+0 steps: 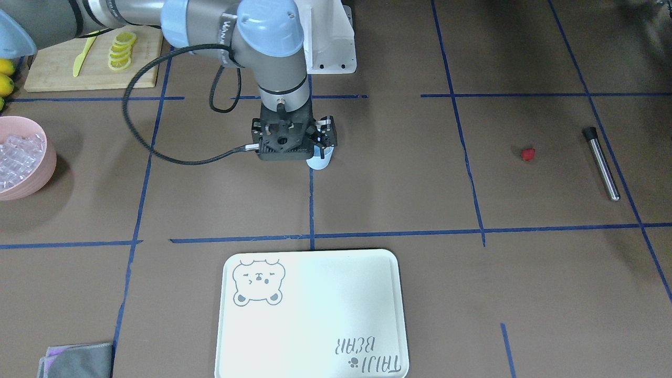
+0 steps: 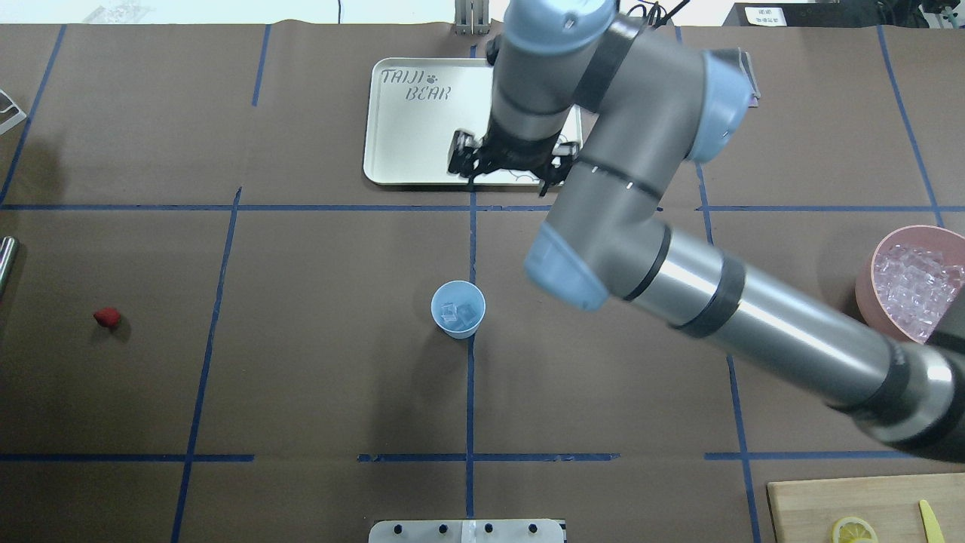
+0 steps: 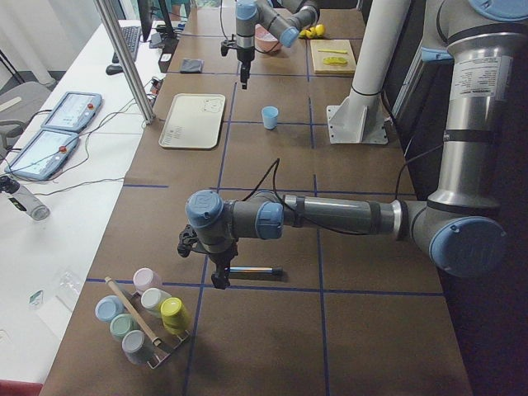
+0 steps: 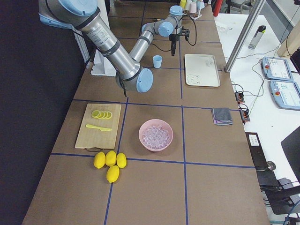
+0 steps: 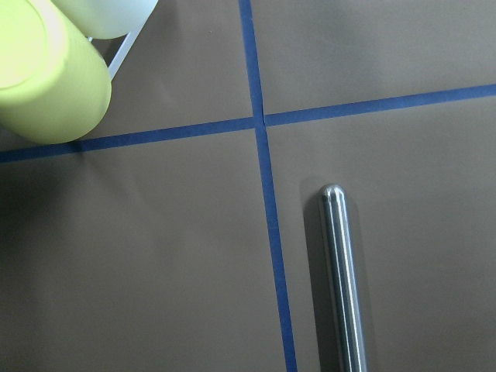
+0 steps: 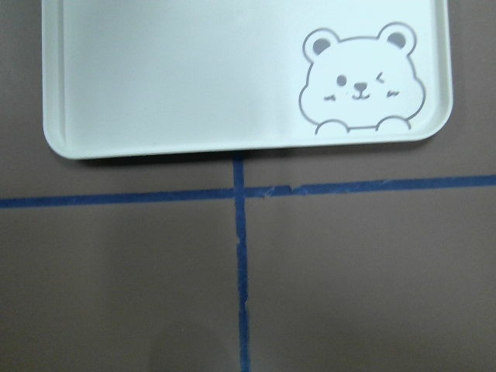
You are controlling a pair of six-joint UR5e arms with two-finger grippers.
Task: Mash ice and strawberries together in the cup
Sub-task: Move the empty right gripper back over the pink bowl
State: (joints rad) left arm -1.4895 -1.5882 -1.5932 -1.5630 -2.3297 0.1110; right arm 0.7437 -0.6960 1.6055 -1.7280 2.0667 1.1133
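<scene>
**Ice in the blue cup, strawberry apart on the table**

In the overhead view, the pale-blue cup [image 2: 457, 309] is seen upright near the middle of the frame, on a blue tape line of the table [image 2: 317, 377]. A few clear pieces of ice [image 2: 457, 314] are held in it. The strawberry [image 2: 107, 317] is found on the bare table at the far left of that frame, well apart from the cup.

At the right edge, a pink bowl [image 2: 864, 290] is filled with a heap of ice cubes [image 2: 914, 280]. A white tray [image 2: 407, 143], printed with a bear and the words TAIJI BEAR, is set at the upper centre.

The right gripper [image 3: 244, 81] is hung pointing down, near the cup, at the top of the left side view. It is released.

The left gripper [image 3: 219, 279] is held well above the table in the lower left of that view, just beside a metal rod [image 3: 256, 270] lying flat and near a rack of pastel cups [image 3: 144, 318]. Whether it is released or clenched cannot be told.
</scene>
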